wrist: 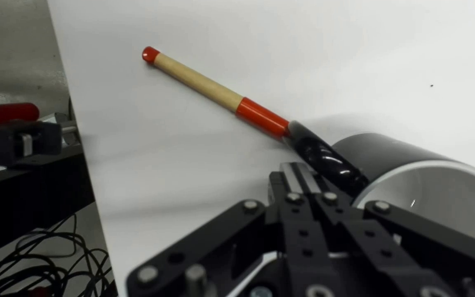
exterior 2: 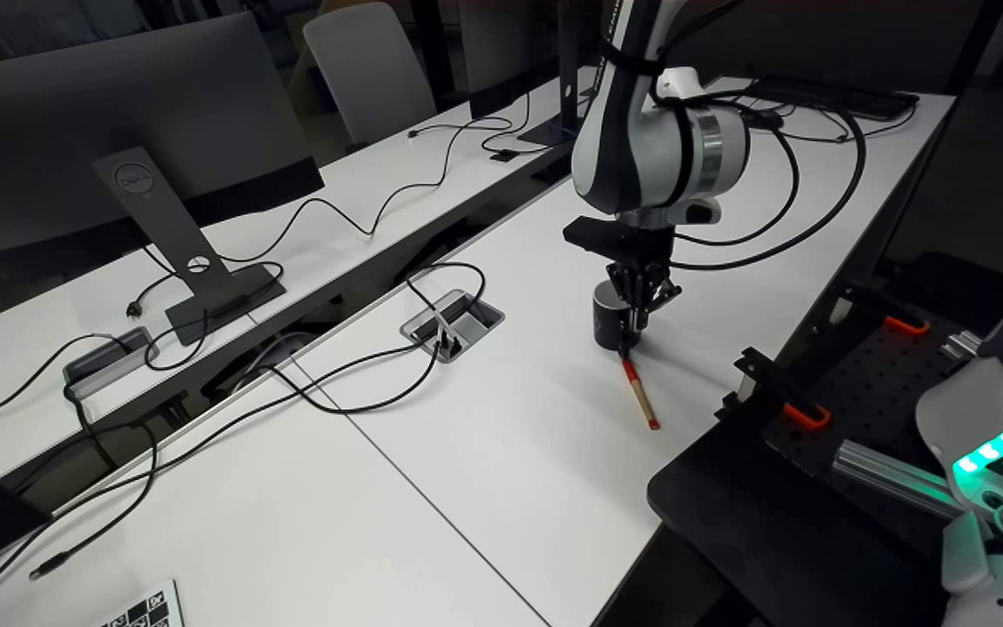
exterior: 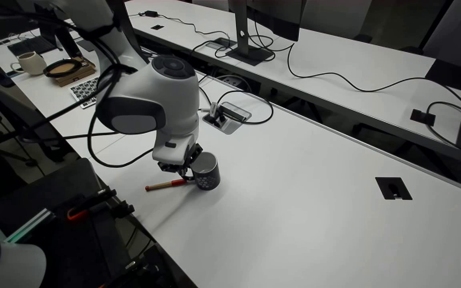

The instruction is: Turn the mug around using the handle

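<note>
The dark grey-black mug [exterior: 207,176] stands upright on the white table. It also shows in an exterior view [exterior 2: 609,324] and at the lower right of the wrist view [wrist: 379,152], with its lighter grey inside visible. Its glossy dark handle [wrist: 324,156] points toward the near table edge in the wrist view. My gripper [wrist: 301,177] is low beside the handle, on its side away from the mug's far rim. Its fingertips are together with only a thin dark line between them, and the handle lies outside them. Whether a finger touches the handle or mug is unclear.
A red and wooden pen-like stick [wrist: 204,84] lies on the table, its red end meeting the handle's outer end in the wrist view. A cable box [exterior 2: 452,324] with black cables is set in the table. The table edge [wrist: 78,115] is near.
</note>
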Robot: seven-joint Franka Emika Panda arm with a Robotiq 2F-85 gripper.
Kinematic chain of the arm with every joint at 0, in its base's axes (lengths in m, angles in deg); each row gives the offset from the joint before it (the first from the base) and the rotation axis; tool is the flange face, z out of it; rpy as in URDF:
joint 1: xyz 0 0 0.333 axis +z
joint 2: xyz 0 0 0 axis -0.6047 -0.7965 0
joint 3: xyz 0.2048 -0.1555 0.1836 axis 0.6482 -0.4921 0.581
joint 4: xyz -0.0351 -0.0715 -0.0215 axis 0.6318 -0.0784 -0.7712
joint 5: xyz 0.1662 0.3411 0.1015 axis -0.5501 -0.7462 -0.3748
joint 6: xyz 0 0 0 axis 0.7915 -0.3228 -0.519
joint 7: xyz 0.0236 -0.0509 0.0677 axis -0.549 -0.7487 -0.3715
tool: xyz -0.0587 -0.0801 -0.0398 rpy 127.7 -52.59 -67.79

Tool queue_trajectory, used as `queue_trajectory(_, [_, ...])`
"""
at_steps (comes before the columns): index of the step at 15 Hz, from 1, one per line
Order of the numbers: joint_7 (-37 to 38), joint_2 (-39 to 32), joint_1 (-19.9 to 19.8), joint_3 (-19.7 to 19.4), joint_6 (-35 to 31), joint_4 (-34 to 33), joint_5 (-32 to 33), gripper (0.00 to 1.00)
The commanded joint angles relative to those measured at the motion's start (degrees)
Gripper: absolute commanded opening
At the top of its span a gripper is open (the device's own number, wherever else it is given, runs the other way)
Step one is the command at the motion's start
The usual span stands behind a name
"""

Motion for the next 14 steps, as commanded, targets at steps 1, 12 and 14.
queue_trajectory(1, [-1.3,1.2,0.8,0.0,-0.9,0.5,-0.2,0.0])
queue_trajectory(12, [-0.9,1.0,5.4,-2.7,-1.0,0.0,3.1,0.0])
queue_trajectory(14, [-0.8,1.0,6.5,-3.4,-1.1,-0.2,4.0,0.0])
